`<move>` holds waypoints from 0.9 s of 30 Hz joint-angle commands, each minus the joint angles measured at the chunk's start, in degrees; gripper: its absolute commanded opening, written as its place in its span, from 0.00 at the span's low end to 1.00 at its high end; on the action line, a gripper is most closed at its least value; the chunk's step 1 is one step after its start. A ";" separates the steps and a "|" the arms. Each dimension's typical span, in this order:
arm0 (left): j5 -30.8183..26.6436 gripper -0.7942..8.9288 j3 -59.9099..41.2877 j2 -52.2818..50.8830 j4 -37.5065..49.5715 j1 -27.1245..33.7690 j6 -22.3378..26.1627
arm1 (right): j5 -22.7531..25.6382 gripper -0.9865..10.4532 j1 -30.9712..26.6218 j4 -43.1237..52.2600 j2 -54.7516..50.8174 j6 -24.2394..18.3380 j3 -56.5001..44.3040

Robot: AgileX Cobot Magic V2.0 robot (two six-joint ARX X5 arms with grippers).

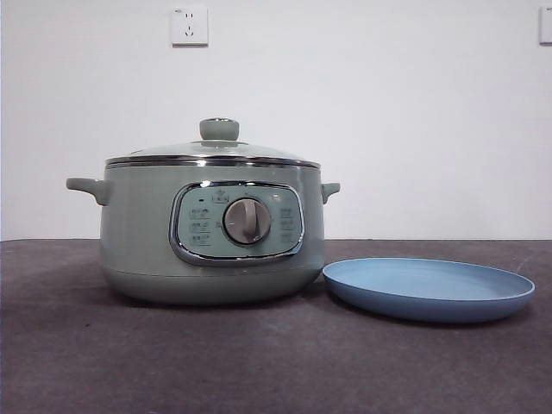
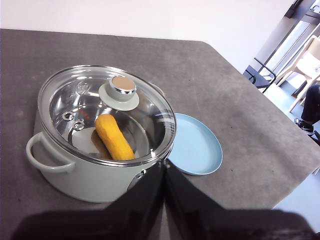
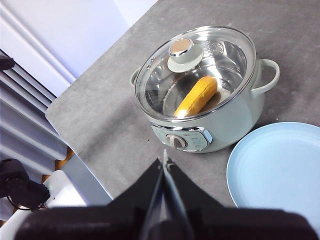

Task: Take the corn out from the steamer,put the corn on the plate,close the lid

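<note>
The markings printed on the steamer (image 1: 211,231) panel are too small to be read. The corn (image 2: 114,136) is seen lying inside under the closed lid (image 2: 107,114). The plate (image 1: 429,289) sits just beside it, bare tabletop (image 1: 259,362) around. Both left gripper (image 2: 164,165) and right gripper (image 3: 164,162) are held aloft, jaws pressed together, empty.

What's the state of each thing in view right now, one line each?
lid: closed, seated on the steamer.
steamer: upright on the table, lid on.
corn: lying inside the steamer, under the lid.
plate: empty, flat on the table beside the steamer.
left gripper: shut, holding nothing, away from the steamer.
right gripper: shut, holding nothing, away from the steamer.
</note>
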 commanded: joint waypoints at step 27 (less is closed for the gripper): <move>-4.22 0.64 2.99 15.89 19.80 -8.48 -0.66 | 0.37 0.58 0.13 0.55 -0.13 0.85 0.20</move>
